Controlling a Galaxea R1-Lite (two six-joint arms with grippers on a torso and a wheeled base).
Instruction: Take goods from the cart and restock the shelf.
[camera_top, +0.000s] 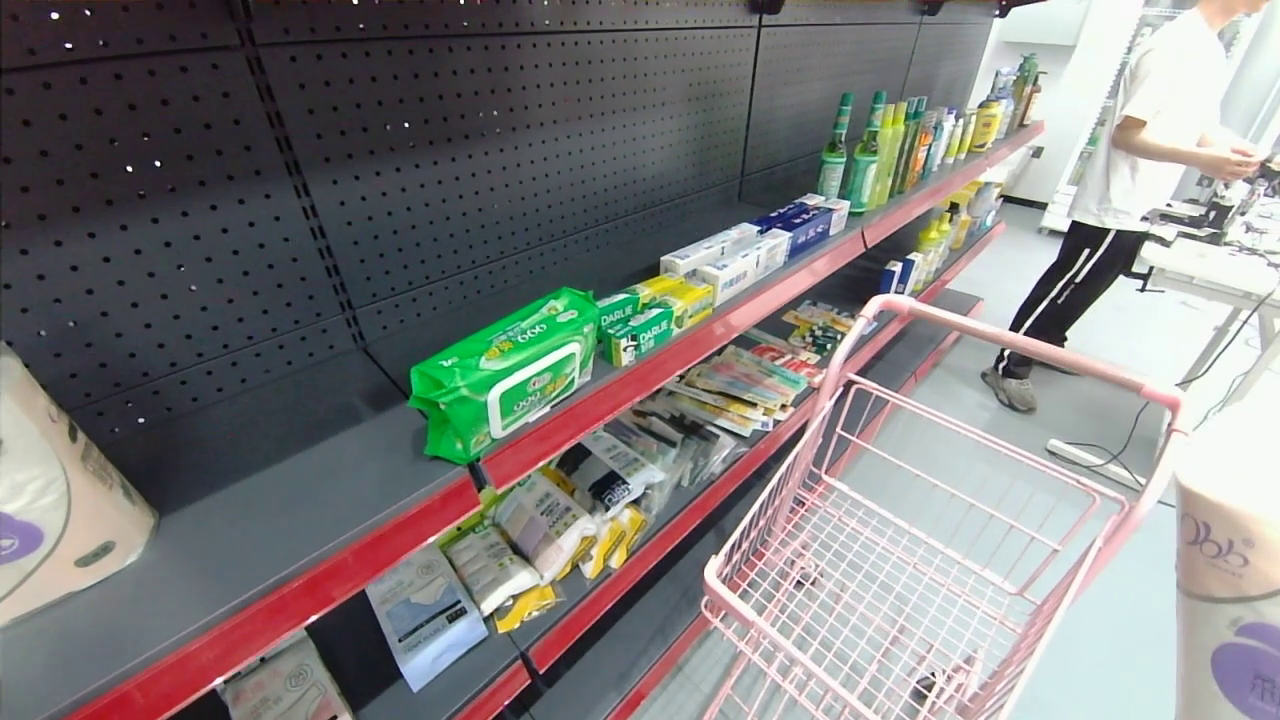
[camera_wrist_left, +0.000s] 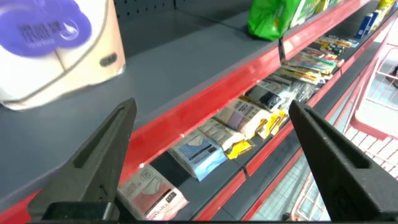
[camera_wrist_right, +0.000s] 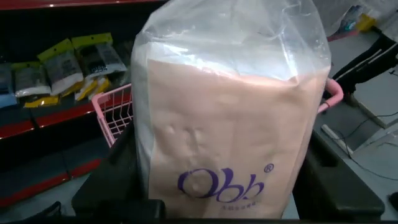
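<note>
- Tissue comes first: a shelved tissue pack (camera_top: 50, 490) stands at the far left of the top shelf (camera_top: 280, 500). The left wrist view brings its purple-printed end (camera_wrist_left: 56, 43) up close.
- Left tool (camera_wrist_left: 211, 107), seen from its own wrist, hangs just off the shelf's red edge. Its dark fingers (camera_wrist_left: 99, 162) are spread wide with nothing between them.
- Green wipes pack (camera_top: 505, 372) lies farther along the same shelf at the front edge, with toothpaste boxes (camera_top: 650, 315) just beyond it.
- Pouches (camera_top: 540, 530) lie in a row on the lower shelf beneath. The left wrist view looks down on them past the red lip.
- Pink cart (camera_top: 900, 520) stands beside the shelving.
- Held tissue pack (camera_top: 1230, 560) rises at the right edge of the head view, near the cart's right rim. The right wrist view adds the right tool (camera_wrist_right: 227, 186), its dark fingers (camera_wrist_right: 118, 168) pressed to both sides of the pack and clamped on it.
</note>
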